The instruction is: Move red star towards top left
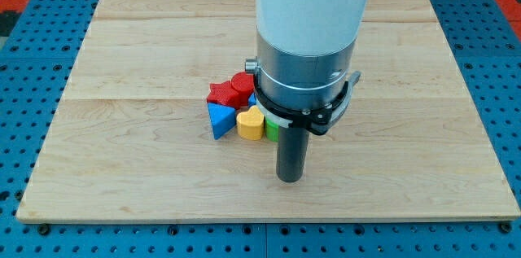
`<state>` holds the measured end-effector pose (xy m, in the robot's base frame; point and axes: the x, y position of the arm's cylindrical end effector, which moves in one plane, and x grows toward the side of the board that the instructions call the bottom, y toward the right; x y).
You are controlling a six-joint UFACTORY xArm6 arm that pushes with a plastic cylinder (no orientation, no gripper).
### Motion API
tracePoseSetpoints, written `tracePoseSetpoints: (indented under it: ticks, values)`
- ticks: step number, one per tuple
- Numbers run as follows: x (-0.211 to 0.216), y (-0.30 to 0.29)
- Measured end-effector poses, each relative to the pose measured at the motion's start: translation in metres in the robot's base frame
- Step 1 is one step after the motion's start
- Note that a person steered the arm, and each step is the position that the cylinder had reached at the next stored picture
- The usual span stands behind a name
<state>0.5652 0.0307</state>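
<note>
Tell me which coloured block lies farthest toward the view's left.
The blue triangular block. Its left edge reaches past the red star block above it; the yellow heart-shaped block sits to its right, nearer my tip.

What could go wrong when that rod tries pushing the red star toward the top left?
The red star touches another red block, the blue triangle and the yellow heart, so neighbours may get dragged along. My tip sits below-right of the cluster, with the yellow heart and a green block between.
</note>
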Motion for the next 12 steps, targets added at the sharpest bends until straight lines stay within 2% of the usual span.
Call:
tracePoseSetpoints:
  ticks: [3,4,5,6,7,9,10,11,12]
  values:
    - [-0.001,0.002]
    - [0.005,-0.031]
    - [-0.025,-0.06]
    - [-0.074,-0.099]
    - [-0.139,-0.094]
    - [-0.222,-0.086]
    - [-0.293,-0.087]
    - [-0.286,-0.031]
    - [-0.314,-0.006]
